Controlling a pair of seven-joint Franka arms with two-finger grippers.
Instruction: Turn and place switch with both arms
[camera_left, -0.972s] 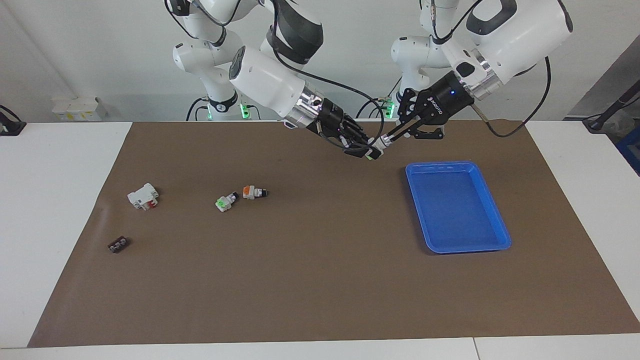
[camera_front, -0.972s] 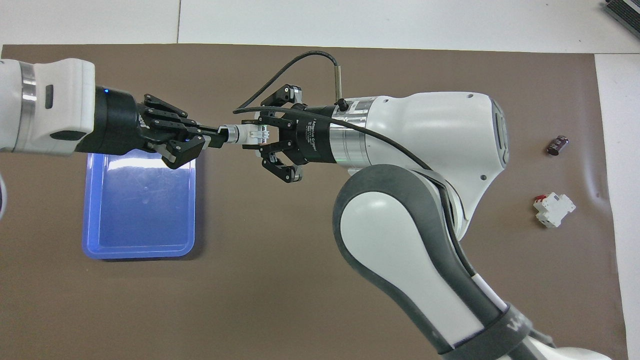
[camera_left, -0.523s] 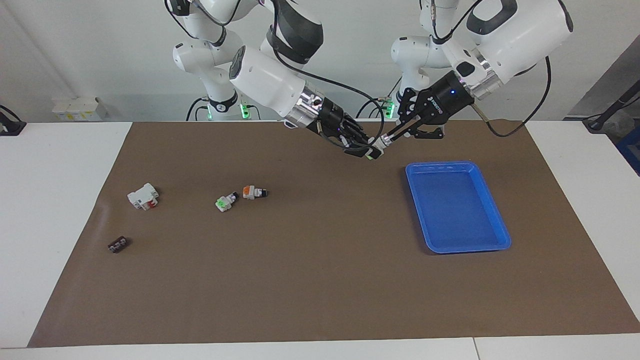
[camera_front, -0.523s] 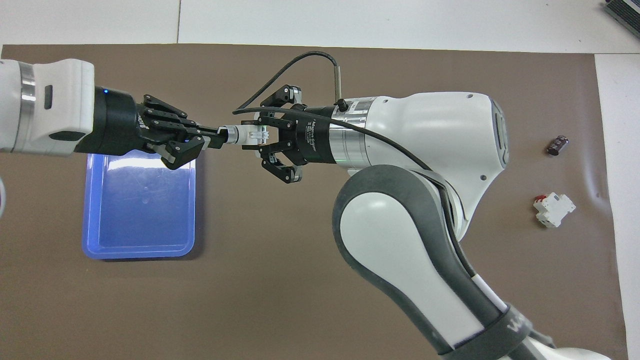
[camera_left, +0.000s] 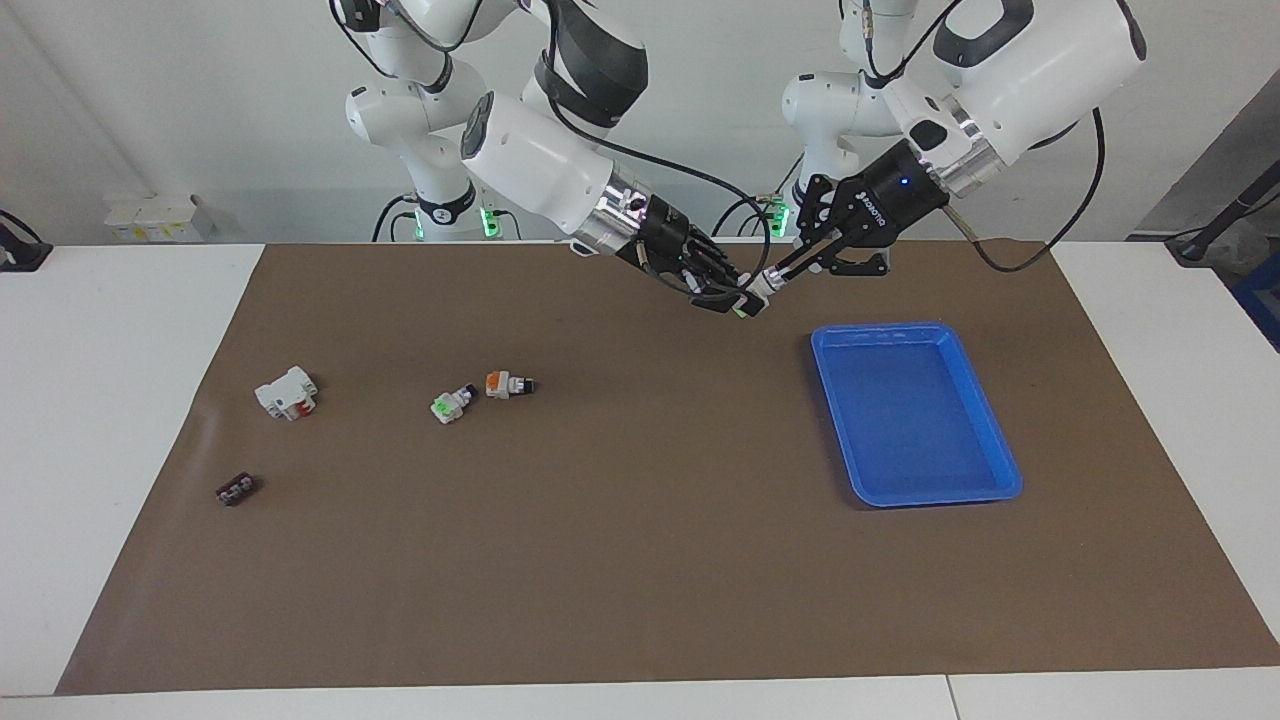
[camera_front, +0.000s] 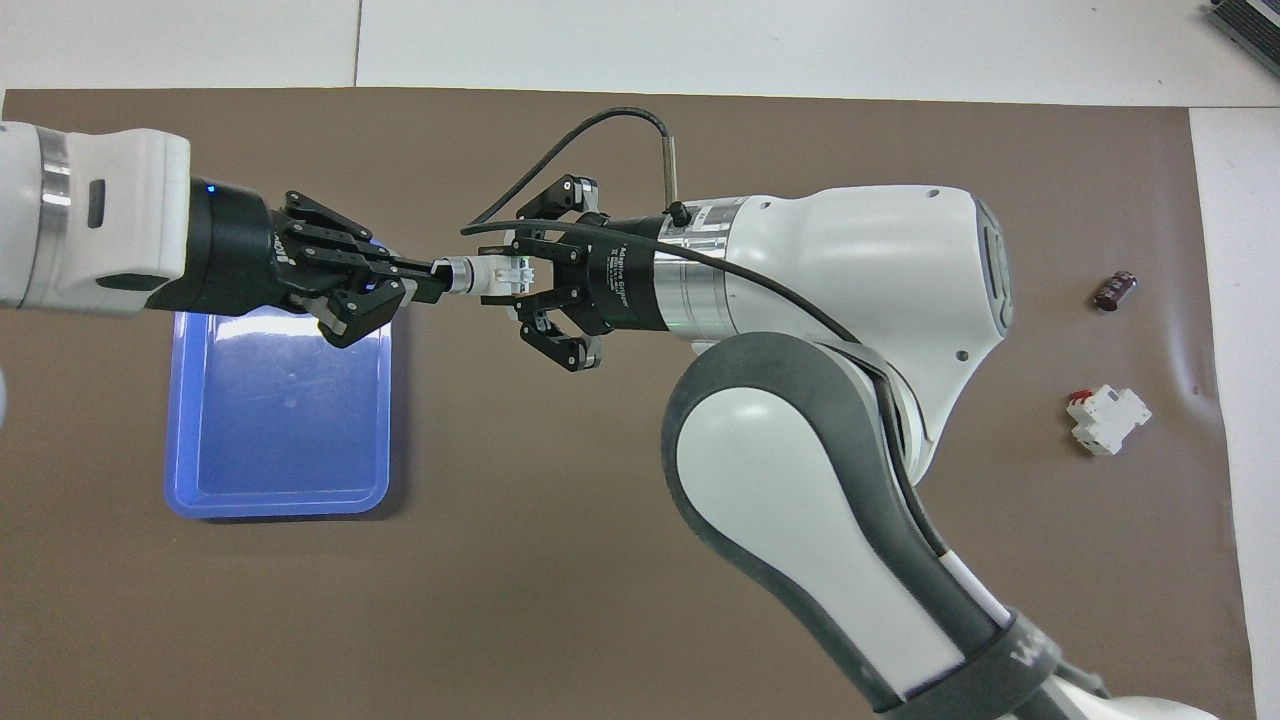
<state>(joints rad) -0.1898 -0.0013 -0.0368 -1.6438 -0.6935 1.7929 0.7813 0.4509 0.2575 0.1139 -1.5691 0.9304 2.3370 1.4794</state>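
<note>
both grippers (camera_front: 425, 283) (camera_front: 520, 277) meet on switch (camera_front: 490, 276) (midair)

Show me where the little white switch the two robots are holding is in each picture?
Facing view: the switch hangs up in the air between the left gripper and the right gripper, above the brown mat, near the blue tray.
Overhead view: the switch sits between both grippers, just past the tray's corner.
Shared landmark: the blue tray.
</note>
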